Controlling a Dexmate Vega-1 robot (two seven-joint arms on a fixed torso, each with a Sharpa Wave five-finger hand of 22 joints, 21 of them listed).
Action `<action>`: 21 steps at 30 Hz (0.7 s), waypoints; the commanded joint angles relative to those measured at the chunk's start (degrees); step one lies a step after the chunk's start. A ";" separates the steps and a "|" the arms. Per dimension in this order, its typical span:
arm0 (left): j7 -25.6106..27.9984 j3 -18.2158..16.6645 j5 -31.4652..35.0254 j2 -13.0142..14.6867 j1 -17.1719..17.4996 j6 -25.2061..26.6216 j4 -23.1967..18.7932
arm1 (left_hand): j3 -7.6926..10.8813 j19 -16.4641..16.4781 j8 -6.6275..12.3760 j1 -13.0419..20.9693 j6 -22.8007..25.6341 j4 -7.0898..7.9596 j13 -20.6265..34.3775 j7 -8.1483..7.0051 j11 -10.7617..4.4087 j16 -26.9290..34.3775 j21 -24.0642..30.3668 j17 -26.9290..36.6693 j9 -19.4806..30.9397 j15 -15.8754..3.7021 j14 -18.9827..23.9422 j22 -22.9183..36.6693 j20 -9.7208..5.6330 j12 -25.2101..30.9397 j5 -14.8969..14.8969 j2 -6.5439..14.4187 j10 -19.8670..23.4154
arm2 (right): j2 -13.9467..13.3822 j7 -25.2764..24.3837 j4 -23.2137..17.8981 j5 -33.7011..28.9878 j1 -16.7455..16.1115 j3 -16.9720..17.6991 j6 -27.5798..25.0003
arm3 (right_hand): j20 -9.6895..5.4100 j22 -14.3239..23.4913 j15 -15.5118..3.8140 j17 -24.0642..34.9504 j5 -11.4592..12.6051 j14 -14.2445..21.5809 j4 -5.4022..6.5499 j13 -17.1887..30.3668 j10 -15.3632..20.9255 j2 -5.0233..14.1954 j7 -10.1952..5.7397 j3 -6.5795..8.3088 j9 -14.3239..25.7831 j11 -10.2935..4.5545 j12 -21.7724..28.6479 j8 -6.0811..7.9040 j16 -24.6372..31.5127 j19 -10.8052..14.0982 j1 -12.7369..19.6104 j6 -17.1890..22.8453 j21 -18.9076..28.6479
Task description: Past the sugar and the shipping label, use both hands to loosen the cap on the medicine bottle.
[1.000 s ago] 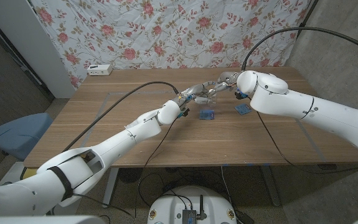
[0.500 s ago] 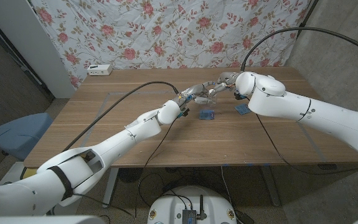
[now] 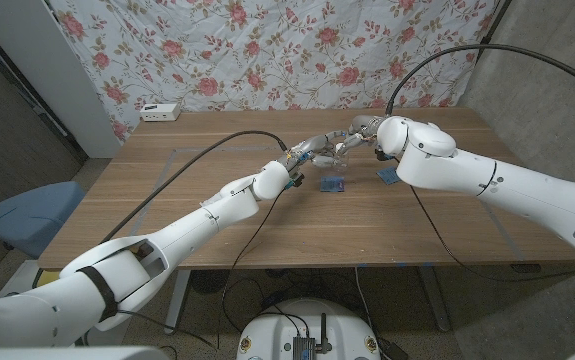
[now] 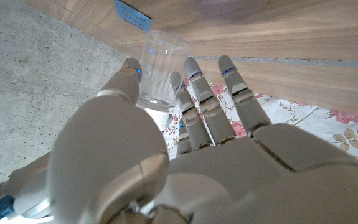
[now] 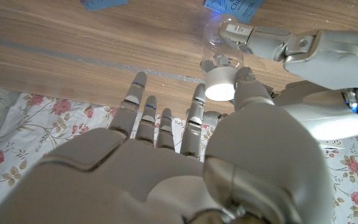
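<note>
Above table [image 3: 167, 200], bottle [image 4: 160, 65] upright, cap [image 5: 220, 82] up.

Clear glossy plastic medicine bottle [image 4: 160, 65] with matt white cap [image 5: 220, 83] (between smooth plastic fingers [image 5: 197, 111]); wooden table [image 3: 217, 215] beneath, matt.

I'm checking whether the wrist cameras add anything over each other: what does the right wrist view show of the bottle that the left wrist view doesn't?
Right wrist view alone: the round white cap of the clear plastic medicine bottle, with the right hand pinching it between thumb and fingers.

Both wrist views: the bottle's clear body, held by the left hand.

Both: the wooden table, blue paper packets lying on it, and the floral cloth behind.
</note>
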 commanded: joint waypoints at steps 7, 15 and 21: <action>0.01 -0.04 -0.15 0.08 0.39 0.21 -0.45 | 0.39 -0.21 0.25 -0.02 0.48 0.02 0.30 -0.08 -1.18 0.29 0.08 0.19 0.10 -2.46 0.05 0.12 -0.01 0.36 0.48 0.42 1.58 | 0.64 -1.97 -0.32 -0.94 -1.11 0.49 -0.75 | -0.07 0.02 -0.82 0.37 0.20 1.14 -0.54 0.04 1.60 0.38 -0.95 1.27 0.71 -0.76 0.50 1.87 0.54 1.75 1.59 2.40 0.42; -0.08 -0.11 -0.12 0.31 0.63 0.55 -0.97 | 0.42 -0.21 0.27 -0.14 0.56 0.08 0.30 -0.10 -1.21 0.26 0.08 0.18 0.10 -2.46 0.01 0.12 0.01 0.35 0.48 0.44 1.57 | 0.68 -2.45 -0.42 -0.67 -1.33 0.60 -0.98 | -0.20 0.02 -1.41 0.48 0.19 1.81 -0.58 0.01 2.36 0.54 -1.16 1.70 1.02 -1.27 0.59 2.65 0.77 2.06 2.07 3.22 0.36; -0.11 -0.19 -0.09 0.50 0.83 0.77 -1.44 | 0.42 -0.18 0.26 -0.18 0.55 0.08 0.30 -0.15 -1.24 0.26 0.09 0.18 0.10 -2.36 0.00 0.12 0.05 0.34 0.47 0.40 1.53 | 0.54 -2.99 -0.71 -0.15 -1.83 1.09 -0.71 | -0.18 0.02 -1.79 0.55 0.26 2.21 -0.77 -0.02 2.72 0.79 -1.90 2.27 1.13 -1.75 0.54 3.40 0.88 2.29 2.88 4.33 0.29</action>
